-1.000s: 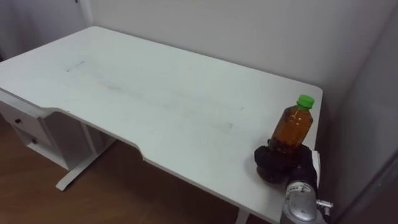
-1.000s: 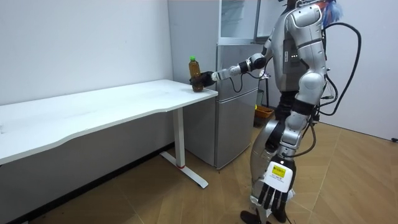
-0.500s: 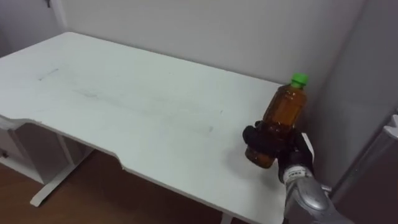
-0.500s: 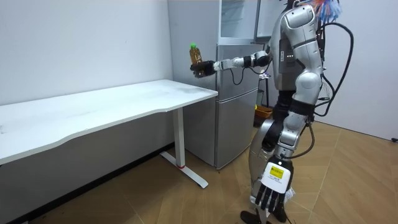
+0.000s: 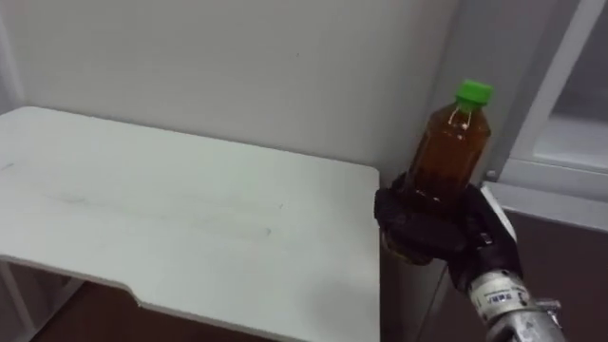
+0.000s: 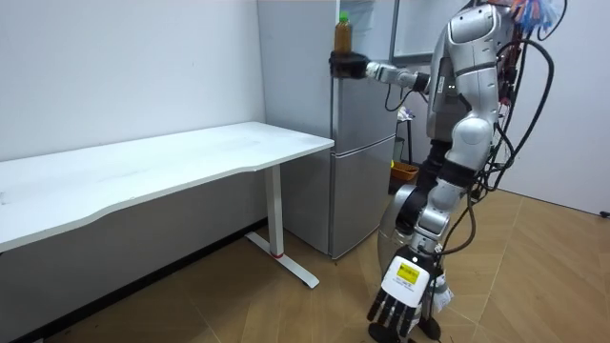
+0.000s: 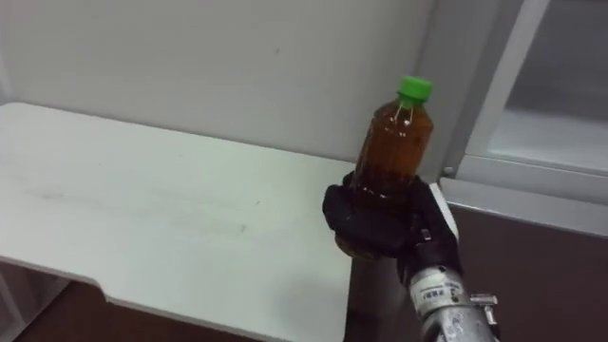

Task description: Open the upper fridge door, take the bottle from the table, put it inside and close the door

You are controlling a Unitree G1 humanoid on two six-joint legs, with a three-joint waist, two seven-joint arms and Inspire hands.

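An amber bottle [image 5: 445, 157] with a green cap is held upright in the air, with my right hand [image 5: 429, 228] shut round its lower half. In the right eye view the bottle [image 7: 389, 142] and right hand [image 7: 375, 223] hang past the white table's right end, in front of the grey fridge. The room view shows the bottle [image 6: 342, 33] raised at arm's length beside the open upper fridge compartment [image 6: 367, 29]. My left hand [image 6: 405, 303] hangs low beside my legs with straight fingers.
The white table [image 5: 171, 218] stretches away to the left against the wall. The fridge's lower door [image 6: 367, 143] is closed. The upper compartment's pale frame [image 5: 546, 95] and inner shelf [image 5: 579, 138] lie to the right of the bottle. Wood floor surrounds me.
My right hand has lifted the bottle off the table's corner and carried it up and rightward to the upper fridge's height. I have turned toward the fridge.
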